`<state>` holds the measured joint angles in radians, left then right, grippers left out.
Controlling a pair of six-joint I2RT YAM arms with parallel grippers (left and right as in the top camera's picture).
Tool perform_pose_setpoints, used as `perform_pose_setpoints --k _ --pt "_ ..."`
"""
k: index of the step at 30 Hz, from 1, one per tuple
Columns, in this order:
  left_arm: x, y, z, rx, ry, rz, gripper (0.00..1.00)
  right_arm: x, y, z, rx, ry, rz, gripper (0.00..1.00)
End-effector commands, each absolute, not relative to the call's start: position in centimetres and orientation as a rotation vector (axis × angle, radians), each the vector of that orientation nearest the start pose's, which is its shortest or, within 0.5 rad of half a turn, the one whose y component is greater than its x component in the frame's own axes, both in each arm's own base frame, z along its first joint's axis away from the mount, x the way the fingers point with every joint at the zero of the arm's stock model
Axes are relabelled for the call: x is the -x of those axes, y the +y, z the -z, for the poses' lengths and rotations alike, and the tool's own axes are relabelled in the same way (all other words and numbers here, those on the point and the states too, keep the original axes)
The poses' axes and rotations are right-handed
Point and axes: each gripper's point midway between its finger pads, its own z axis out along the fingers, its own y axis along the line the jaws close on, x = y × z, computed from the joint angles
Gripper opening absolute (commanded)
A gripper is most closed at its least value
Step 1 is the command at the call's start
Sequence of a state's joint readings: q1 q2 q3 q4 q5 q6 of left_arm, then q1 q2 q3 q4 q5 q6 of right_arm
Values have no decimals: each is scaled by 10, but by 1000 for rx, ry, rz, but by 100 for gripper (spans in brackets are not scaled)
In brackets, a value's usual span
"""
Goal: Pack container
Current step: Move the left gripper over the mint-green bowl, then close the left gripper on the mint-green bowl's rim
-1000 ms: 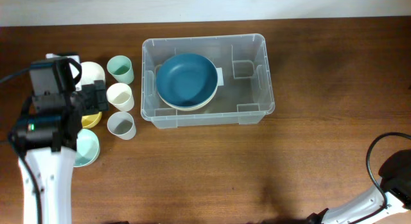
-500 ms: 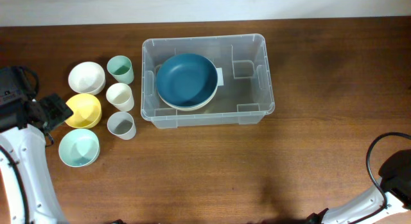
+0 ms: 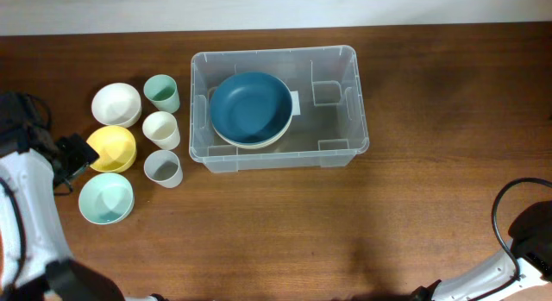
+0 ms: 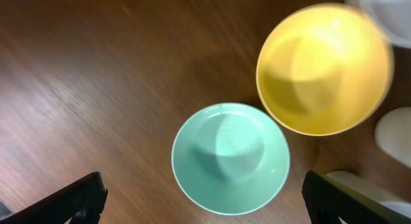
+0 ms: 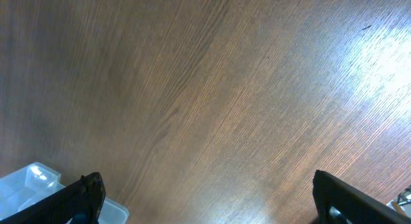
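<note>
**Both grippers wide apart and empty; container near the far edge of the worktop**

The left gripper (image 4: 205, 198) hangs above the left end of the brown wooden worktop (image 3: 285, 232), its two black fingers spread wide and holding nothing. In the left wrist view, a small mint-green bowl (image 4: 230, 158) sits on the wood directly below the gap between the fingers. A yellow bowl (image 4: 324, 68) stands just beside it on the far side. Beyond the yellow bowl, nearer the far left corner, is a white bowl (image 3: 116, 103).

To the right of these bowls, three plastic cups stand upright in a line running away from the far edge. First is a pale green cup (image 3: 161, 92), then a cream cup (image 3: 161, 129), then a grey cup (image 3: 163, 168).

Just right of the cups lies the large clear rectangular plastic container (image 3: 341, 133), close to the far edge and about midway along it. In its left half, a dark blue bowl (image 3: 251, 107) is nested on a cream bowl (image 3: 259, 144), of which only the rim shows. Its right half shows only the moulded base.

The right gripper (image 5: 218, 201) also has its fingers fully apart and empty. It hovers over bare wood toward the right end, with a corner of the container at the lower left of its view.
</note>
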<state>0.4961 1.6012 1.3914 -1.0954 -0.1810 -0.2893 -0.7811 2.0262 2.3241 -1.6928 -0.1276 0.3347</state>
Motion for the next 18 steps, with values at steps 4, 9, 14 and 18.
perform_pose_setpoints --k 4,9,14,18 --pt "-292 179 -95 1207 2799 -144 100 -294 -262 -242 -1528 2508 -110 99" --pt "-286 172 -66 1217 2916 -98 100 -294 -262 -242 -1527 2508 -110 99" --pt "-275 175 -65 1224 2955 -113 100 -294 -262 -242 -1528 2508 -110 99" --pt "-261 181 -65 1292 2963 -105 100 -294 -262 -242 -1527 2508 -110 99"
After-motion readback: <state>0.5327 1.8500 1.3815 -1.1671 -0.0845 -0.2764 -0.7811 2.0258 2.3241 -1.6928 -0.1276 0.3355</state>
